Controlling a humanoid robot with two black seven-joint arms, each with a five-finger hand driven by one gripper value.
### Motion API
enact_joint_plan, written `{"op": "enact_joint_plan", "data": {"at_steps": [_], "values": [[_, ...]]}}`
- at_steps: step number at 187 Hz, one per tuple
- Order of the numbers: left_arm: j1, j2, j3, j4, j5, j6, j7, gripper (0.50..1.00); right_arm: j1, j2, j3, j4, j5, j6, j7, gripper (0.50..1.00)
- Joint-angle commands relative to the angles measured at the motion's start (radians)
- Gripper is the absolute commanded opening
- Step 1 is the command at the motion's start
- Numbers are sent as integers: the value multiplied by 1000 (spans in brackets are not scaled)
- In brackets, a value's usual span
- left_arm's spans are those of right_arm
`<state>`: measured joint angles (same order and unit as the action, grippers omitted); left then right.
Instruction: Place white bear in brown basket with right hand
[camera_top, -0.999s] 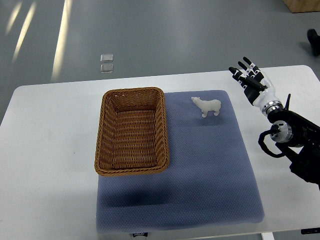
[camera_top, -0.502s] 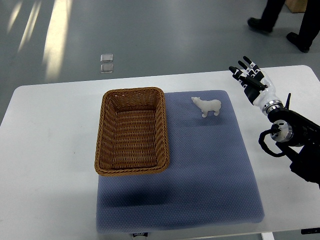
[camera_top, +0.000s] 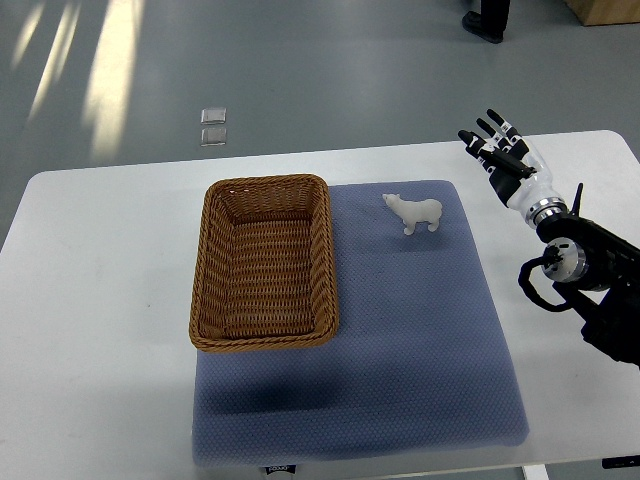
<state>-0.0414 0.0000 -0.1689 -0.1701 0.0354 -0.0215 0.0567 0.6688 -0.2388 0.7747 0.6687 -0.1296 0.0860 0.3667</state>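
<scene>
White bear (camera_top: 414, 212) stands upright on the blue mat (camera_top: 400, 340), near the mat's far right corner. Long axis runs left-right along the far edge; head points left, toward the brown basket (camera_top: 264, 262). Basket sits on the mat's far left part, long axis front to back, well apart from the bear. My right hand (camera_top: 503, 162) hovers over the tabletop (camera_top: 100, 300) near its far right corner, right of the mat, fingers spread, holding nothing. Small label at the mat's near edge is too small to read.
</scene>
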Motion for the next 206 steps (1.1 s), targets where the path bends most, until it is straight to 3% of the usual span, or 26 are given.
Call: {"op": "enact_joint_plan", "data": {"at_steps": [1,109,150,206], "values": [[0,0,0,1,0,0,0,1000,2,-2,0,0,-4,1,0,924],[0,0,8,1,0,0,0,1000,3,-11,-17,3,-139,18,0,924],[0,0,8,3,0,0,0,1000,6,-13,-18,5,-401,23,5,921],[0,0,8,4,0,0,2,1000,40,-51,-25,17,-759,24,75,921]]}}
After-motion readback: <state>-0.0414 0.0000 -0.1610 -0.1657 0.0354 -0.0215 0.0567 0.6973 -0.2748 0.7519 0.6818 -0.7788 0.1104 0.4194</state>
